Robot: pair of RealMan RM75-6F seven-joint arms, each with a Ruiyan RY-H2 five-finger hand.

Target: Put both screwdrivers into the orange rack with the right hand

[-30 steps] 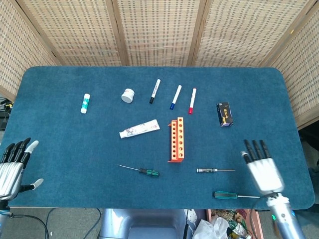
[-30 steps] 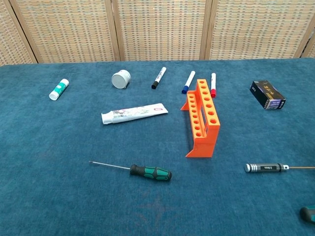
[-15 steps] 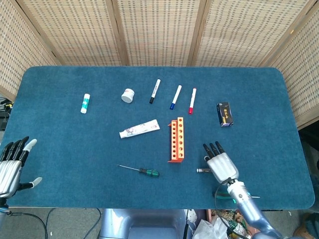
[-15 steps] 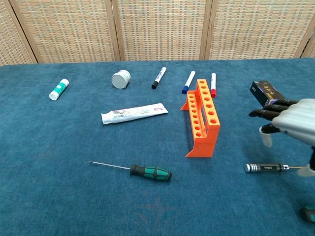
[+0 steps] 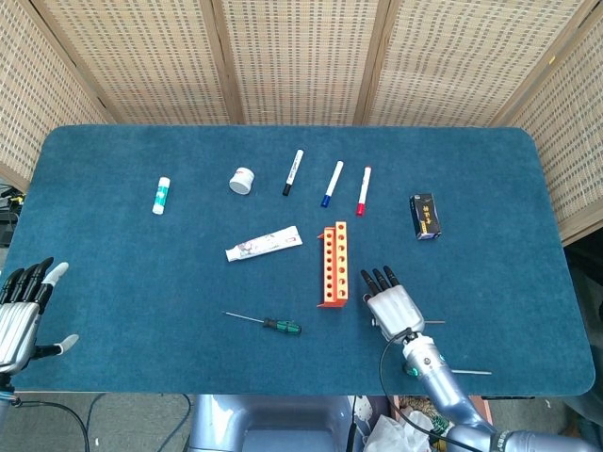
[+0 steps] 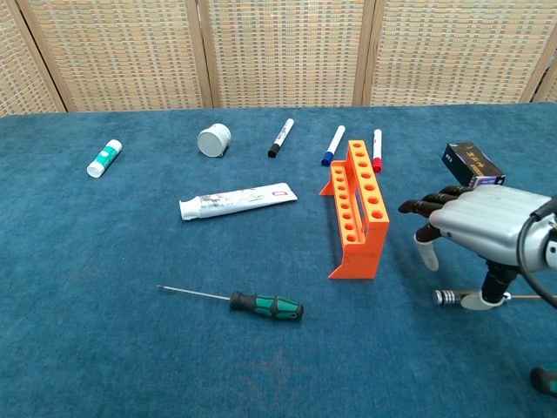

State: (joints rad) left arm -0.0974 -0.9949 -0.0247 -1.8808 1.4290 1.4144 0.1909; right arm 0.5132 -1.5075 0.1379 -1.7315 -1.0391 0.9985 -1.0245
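Looking at the lower right of the head view: right hand (image 5: 391,303) flat, palm down, fingers spread and straight, nothing held, directly over the silver-handled screwdriver (image 6: 452,297). Lying left-to-right across the frame, knurled handle end just left of the hand in the chest view, thin shaft out to the right; thumb down near the handle, contact impossible to tell. Calls, by this reading, only for a closing of the fingers across that axis. Standing just left of the hand, the orange rack (image 5: 333,264), holes up, long side running away from the camera, near enough to bump. Further left, beyond the rack, the green-handled screwdriver (image 5: 281,326), also lying crosswise. At the far lower left, left hand (image 5: 24,315) open, holding nothing, well apart. Left of the rack, toothpaste tube (image 5: 264,244), and behind the rack, markers (image 5: 330,184), out of the way.
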